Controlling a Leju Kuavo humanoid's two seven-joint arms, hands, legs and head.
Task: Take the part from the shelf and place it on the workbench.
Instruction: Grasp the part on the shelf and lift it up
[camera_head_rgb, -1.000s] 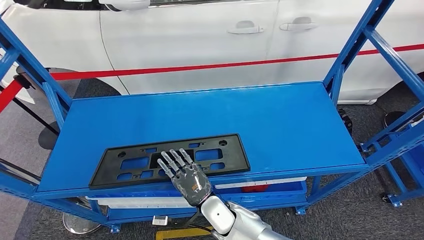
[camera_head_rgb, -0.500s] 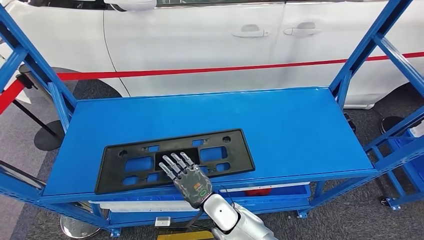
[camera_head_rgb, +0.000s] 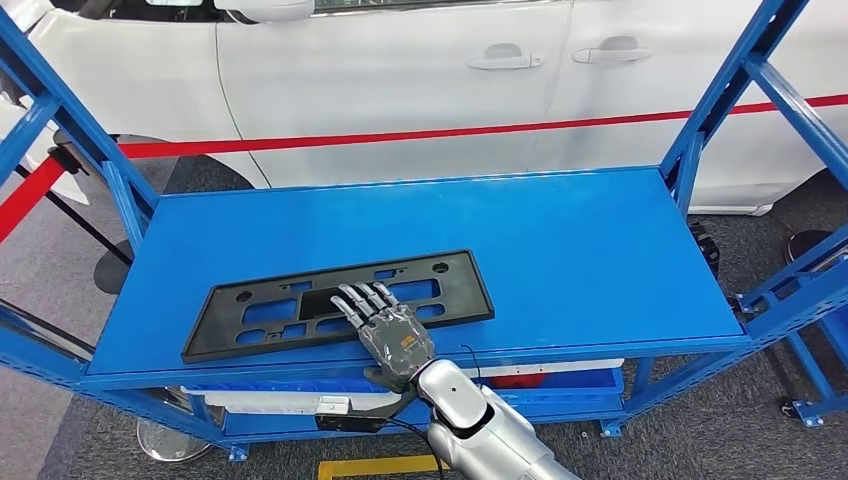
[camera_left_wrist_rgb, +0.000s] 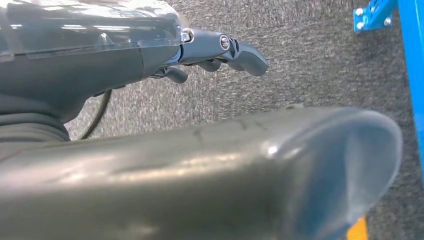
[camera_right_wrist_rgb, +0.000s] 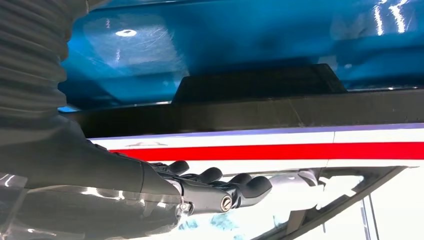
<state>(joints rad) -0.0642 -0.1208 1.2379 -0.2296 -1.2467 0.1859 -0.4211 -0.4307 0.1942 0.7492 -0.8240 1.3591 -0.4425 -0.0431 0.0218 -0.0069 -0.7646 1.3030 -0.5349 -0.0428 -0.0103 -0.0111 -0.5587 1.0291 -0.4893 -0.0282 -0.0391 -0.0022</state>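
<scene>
The part, a flat black plastic plate frame with several cut-outs (camera_head_rgb: 300, 305), lies on the blue shelf top (camera_head_rgb: 560, 250) near its front left edge. My right hand (camera_head_rgb: 388, 335) comes up from below the front edge. Its fingers lie stretched and slightly apart over the middle of the part, and they grip nothing. The right wrist view shows those straight fingers (camera_right_wrist_rgb: 235, 190) and the part as a dark band (camera_right_wrist_rgb: 260, 100) against the blue shelf. In the left wrist view my left hand (camera_left_wrist_rgb: 220, 50) hangs over grey carpet with nothing in its loosely bent fingers.
Blue rack uprights (camera_head_rgb: 720, 100) rise at both ends of the shelf. A white car (camera_head_rgb: 420, 90) behind a red barrier tape (camera_head_rgb: 400, 135) stands close beyond it. A lower shelf level with white and red items (camera_head_rgb: 520, 375) sits under the top.
The head camera has shifted a little. My right hand has moved only slightly, with its fingertips still near the part's middle.
</scene>
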